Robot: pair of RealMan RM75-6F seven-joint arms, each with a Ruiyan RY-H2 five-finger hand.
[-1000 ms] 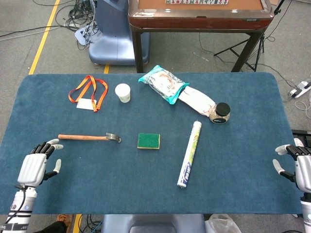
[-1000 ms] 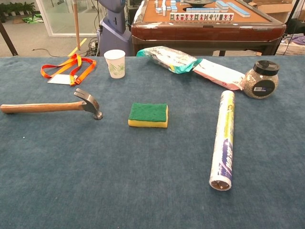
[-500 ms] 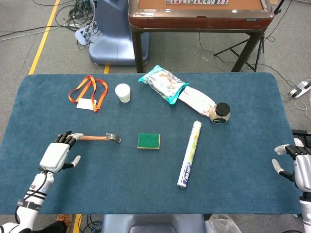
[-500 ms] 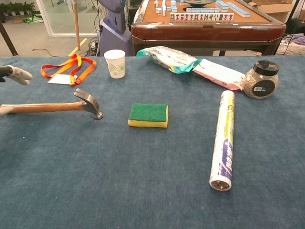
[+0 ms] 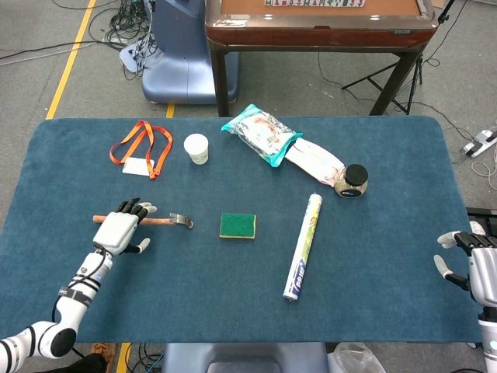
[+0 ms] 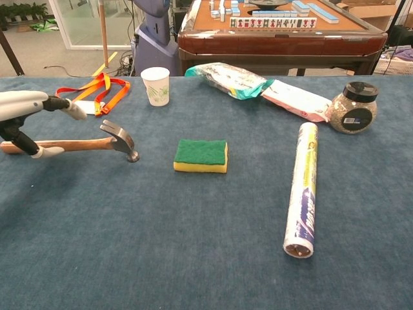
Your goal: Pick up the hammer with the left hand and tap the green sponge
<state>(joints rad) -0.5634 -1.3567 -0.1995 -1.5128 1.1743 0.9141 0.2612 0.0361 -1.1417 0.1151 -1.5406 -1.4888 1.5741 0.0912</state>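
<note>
The hammer [image 5: 167,221] [image 6: 97,143] lies flat on the blue table, wooden handle pointing left, steel head toward the middle. My left hand [image 5: 122,230] [image 6: 29,116] hovers over the handle's middle with fingers spread, holding nothing. The green sponge [image 5: 238,225] [image 6: 201,155], green on top and yellow beneath, sits just right of the hammer head. My right hand [image 5: 475,268] hovers open at the table's right edge, far from both.
An orange lanyard with a badge [image 5: 141,149] and a paper cup [image 5: 196,148] lie behind the hammer. A rolled tube [image 5: 304,245], snack bags [image 5: 264,134] and a black-lidded jar [image 5: 353,180] occupy the right half. A wooden table [image 5: 318,23] stands beyond.
My left hand has moved forward and rightward from the near left corner, now above the hammer handle. The hammer, sponge and right hand have not moved.
</note>
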